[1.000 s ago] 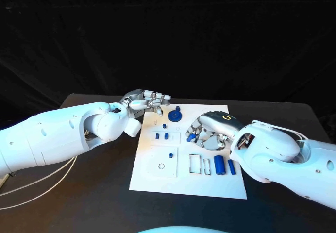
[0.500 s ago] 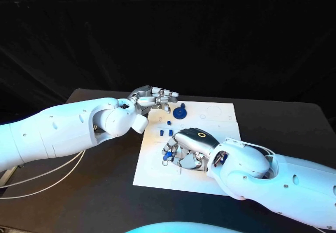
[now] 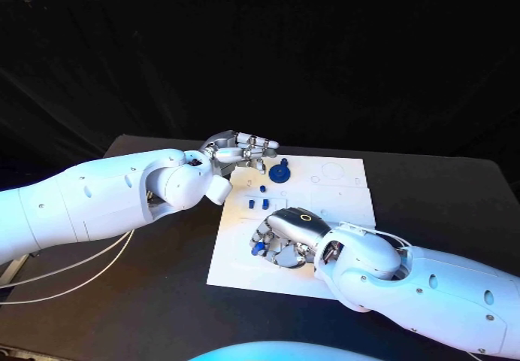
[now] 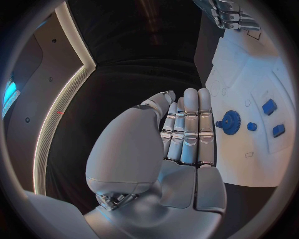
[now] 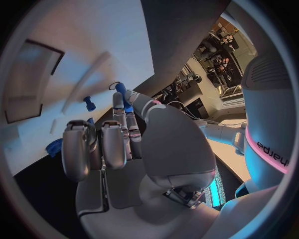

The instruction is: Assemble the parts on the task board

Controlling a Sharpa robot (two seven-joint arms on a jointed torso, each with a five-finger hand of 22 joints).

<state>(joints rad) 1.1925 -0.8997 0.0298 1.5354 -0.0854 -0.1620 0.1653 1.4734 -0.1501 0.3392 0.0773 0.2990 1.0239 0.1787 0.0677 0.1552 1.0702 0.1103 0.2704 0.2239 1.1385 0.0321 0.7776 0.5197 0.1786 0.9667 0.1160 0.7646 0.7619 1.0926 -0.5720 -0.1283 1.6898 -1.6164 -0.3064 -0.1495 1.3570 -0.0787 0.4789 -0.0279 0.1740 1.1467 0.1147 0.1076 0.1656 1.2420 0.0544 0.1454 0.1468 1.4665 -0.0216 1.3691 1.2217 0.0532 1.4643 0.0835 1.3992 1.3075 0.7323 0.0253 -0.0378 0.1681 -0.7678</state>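
Note:
The white task board [image 3: 336,197] lies mid-table. My right hand [image 3: 284,237] hovers low over its near-left part, pinching a small blue part [image 5: 126,102] between thumb and a fingertip; blue shows at its fingers [image 3: 260,245]. Close by, a blue peg [image 5: 89,103] stands in the board [image 5: 81,50]. My left hand [image 3: 240,150] hangs at the board's far-left corner, fingers straight and together, holding nothing. A blue gear [image 3: 281,173] sits just beside it, with small blue parts [image 3: 252,203] nearer me. The left wrist view shows the gear [image 4: 231,122] and small blue parts [image 4: 269,106].
A dark rectangular outline [image 5: 31,79] lies on the board close to my right hand. Black table [image 3: 162,301] surrounds the board on all sides. My right forearm [image 3: 422,286] covers the board's near-right corner. The right hand [image 4: 227,12] shows far off in the left wrist view.
My right hand has carried the small blue part from the board's right middle across to its near-left part. The left hand has barely moved. The camera shifted.

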